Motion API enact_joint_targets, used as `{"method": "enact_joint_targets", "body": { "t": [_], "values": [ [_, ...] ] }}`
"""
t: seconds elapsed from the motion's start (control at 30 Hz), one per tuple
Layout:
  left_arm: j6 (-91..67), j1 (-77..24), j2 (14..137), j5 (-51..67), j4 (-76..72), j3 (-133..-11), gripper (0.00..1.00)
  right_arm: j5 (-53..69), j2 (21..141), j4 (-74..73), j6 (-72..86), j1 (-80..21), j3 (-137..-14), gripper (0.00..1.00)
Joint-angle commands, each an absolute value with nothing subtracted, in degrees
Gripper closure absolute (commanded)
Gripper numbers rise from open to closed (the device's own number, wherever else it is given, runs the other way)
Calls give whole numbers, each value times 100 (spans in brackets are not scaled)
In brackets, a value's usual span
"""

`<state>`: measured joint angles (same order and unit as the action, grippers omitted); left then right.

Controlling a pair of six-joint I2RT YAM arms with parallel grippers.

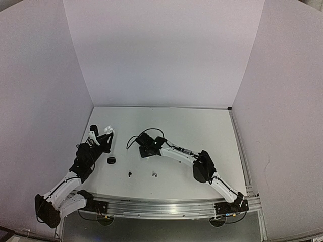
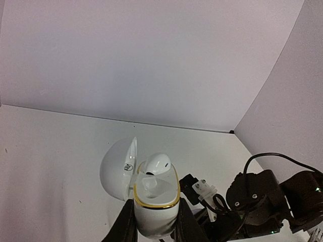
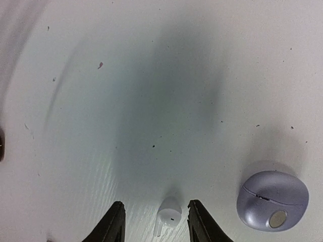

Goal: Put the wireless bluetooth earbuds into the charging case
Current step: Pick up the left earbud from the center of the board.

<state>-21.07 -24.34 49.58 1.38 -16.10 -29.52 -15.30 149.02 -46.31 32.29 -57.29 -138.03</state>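
Observation:
My left gripper (image 2: pixel 155 209) is shut on a white charging case (image 2: pixel 154 201) with a gold rim, held up off the table. Its lid (image 2: pixel 117 169) is swung open to the left. One white earbud (image 2: pixel 159 164) sits in the far socket, and the near socket is empty. On the table, a second white earbud (image 3: pixel 169 214) lies between the fingertips of my open right gripper (image 3: pixel 156 203), with a gap on each side. In the top view the left gripper (image 1: pixel 103 135) is at the left and the right gripper (image 1: pixel 144 143) is mid-table.
A closed lavender-grey case (image 3: pixel 272 200) lies just right of the right gripper. A black case (image 1: pixel 111 160), a tiny black earbud (image 1: pixel 129 174) and a greyish earbud (image 1: pixel 154 175) lie on the white table (image 1: pixel 202 131) nearer the front. White walls stand on three sides.

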Motion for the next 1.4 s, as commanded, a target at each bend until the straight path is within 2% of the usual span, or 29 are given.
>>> {"method": "enact_joint_targets", "body": {
  "t": [0.0,0.63,0.9,1.37],
  "values": [
    [-2118,-2452,4875,169,-1909,-2948,100,-1608,15302,-4685,3574,-5730,-14045,61],
    [-2100,-2452,4914,160,-1905,-2969,100,-1868,14941,-4754,3718,-5832,-13190,66],
    [-2092,-2455,4952,188,-1927,-2986,100,-1761,14961,-4810,3690,-5883,-13214,70],
    [-2100,-2456,4962,206,-1952,-2996,100,-1576,14937,-4852,3816,-5958,-13199,69]
  ]
}}
